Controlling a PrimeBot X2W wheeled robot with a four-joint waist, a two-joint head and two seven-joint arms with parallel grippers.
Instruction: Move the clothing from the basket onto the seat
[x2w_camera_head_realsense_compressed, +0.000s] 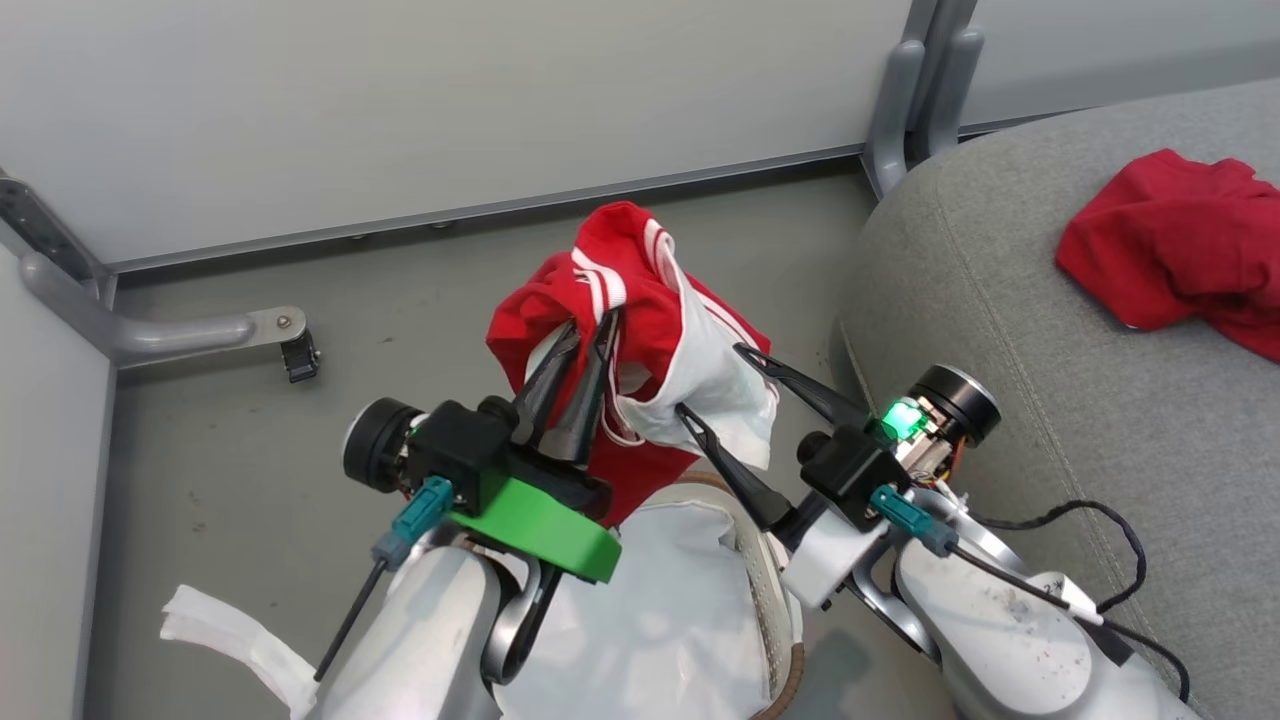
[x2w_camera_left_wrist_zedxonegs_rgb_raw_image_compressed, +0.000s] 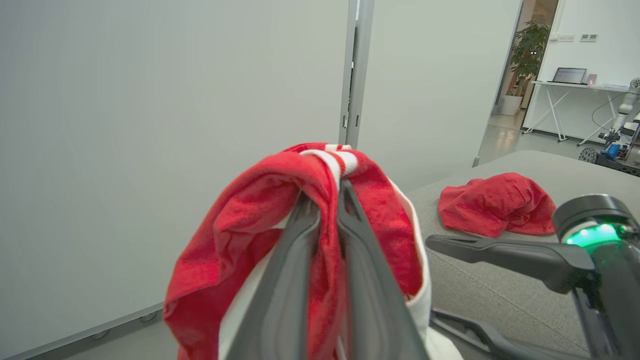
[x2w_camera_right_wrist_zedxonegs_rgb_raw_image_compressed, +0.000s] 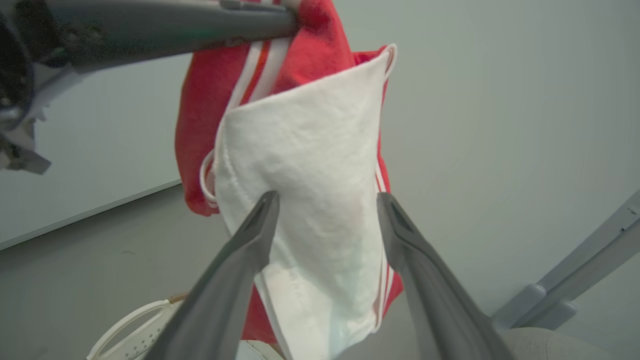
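Roughly halfway: the plain red garment (x2w_camera_head_realsense_compressed: 1170, 240) lies on the seat (x2w_camera_head_realsense_compressed: 1000, 330). My left claw (x2w_camera_head_realsense_compressed: 592, 322) is clenched on the striped garment (x2w_camera_head_realsense_compressed: 650, 290), which hangs above the basket (x2w_camera_head_realsense_compressed: 775, 600) (its white panel sits between the spread fingers of my right claw (x2w_camera_head_realsense_compressed: 712, 380), released) and is not yet carried across.

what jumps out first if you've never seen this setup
The striped red-and-white garment hangs above the basket, pinched in the left gripper. The right gripper stands open, fingers either side of its white panel. A plain red garment lies crumpled on the grey seat at the right.
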